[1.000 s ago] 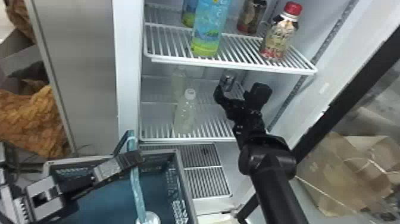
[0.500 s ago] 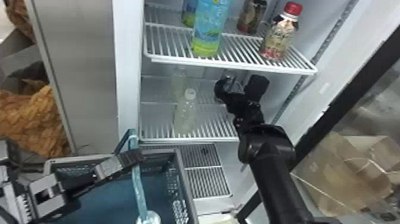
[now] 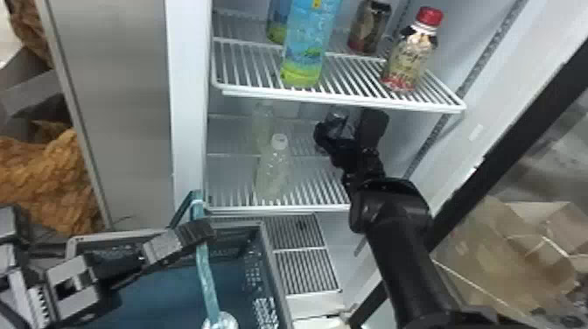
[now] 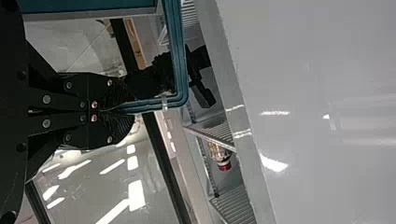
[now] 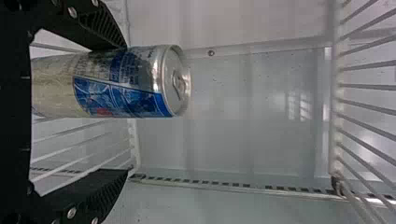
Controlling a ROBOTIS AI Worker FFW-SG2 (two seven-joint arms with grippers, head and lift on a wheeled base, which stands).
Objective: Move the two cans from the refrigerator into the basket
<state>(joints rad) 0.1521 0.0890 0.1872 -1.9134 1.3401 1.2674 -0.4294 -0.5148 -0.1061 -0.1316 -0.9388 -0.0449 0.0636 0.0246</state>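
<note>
Moved since the earlier frame: right pincer, deeper into the white refrigerator, now with the can between its fingers. State: fingers wide apart. One lies right at the can's side, contact impossible to tell; the other stands well clear of it, with open room between.

Item: slim silver-and-blue cylindrical metal can, glossy, ring-pull on a bright rim; upright on the lower shelf, white wire. Open space lies between its top and the upper shelf, white wire.

Item: dark brown cylindrical can, upright on the upper shelf, behind a red-capped patterned bottle.

Item: tall blue bottle, green at the base, smooth, upper shelf, near the front edge; a similar blue-green container behind it.

Item: pale translucent bottle with white cap, lower shelf, left of the right pincer, bare shelf between; another pale bottle behind.

Item: grey plastic basket, perforated walls, blue-green interior, below and left of the shelves.

Left pincer: ribbed fingers pinched on the basket's slender teal handle.
</note>
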